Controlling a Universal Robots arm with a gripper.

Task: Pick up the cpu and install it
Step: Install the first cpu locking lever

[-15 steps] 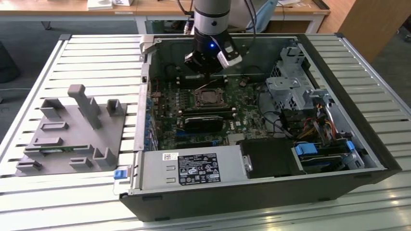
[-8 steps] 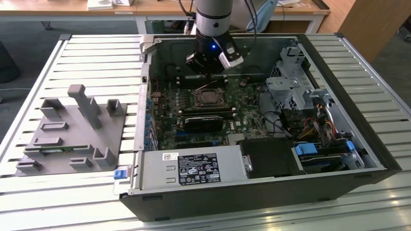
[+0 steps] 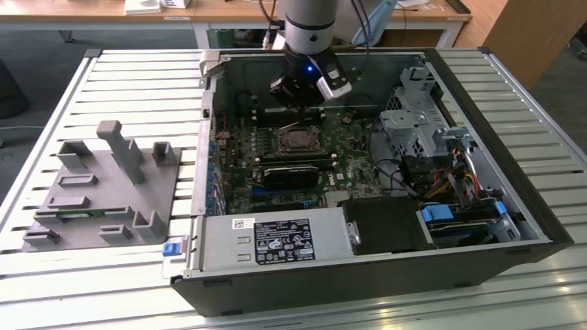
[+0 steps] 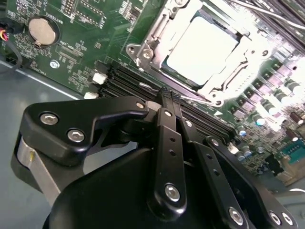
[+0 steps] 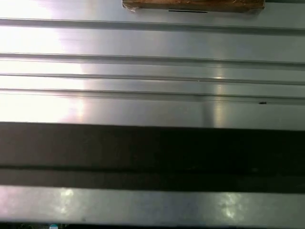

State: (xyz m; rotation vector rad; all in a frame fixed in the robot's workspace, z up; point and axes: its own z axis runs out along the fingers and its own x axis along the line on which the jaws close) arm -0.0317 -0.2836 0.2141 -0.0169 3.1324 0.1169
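the jaws [image 3: 299, 103] hang inside the open computer case [image 3: 367, 275], just above the motherboard [image 3: 275, 175], with the arm [image 3: 309, 24] rising straight up from them. in the second wrist view the jaws [image 4: 167, 95] look closed, the two black fingers [image 4: 164, 102] pressed together with nothing between them, their tips hovering over the dark memory slots [image 4: 128, 81].

the cpu [image 4: 202, 45] sits just beyond the fingertips, lying flat in its socket with its pale metal top catching the light. the silver retention frame [image 4: 147, 40] surrounds it on all sides. in the exterior view the cpu [image 3: 298, 141] lies directly below the jaws, a short way down the board from them. further from the jaws on the same line sits a black heatsink block [image 3: 289, 173].

a round coin battery [image 4: 42, 28] lies on the board off to one side of the jaws in the second wrist view.

the case rests on a slatted metal tabletop [image 3: 128, 82]. well apart from the jaws, toward the exterior view's left, stands a grey parts holder [image 3: 101, 185] with upright posts. the first wrist view looks across pale metal slats [image 5: 152, 47] and a dark band [image 5: 152, 152].
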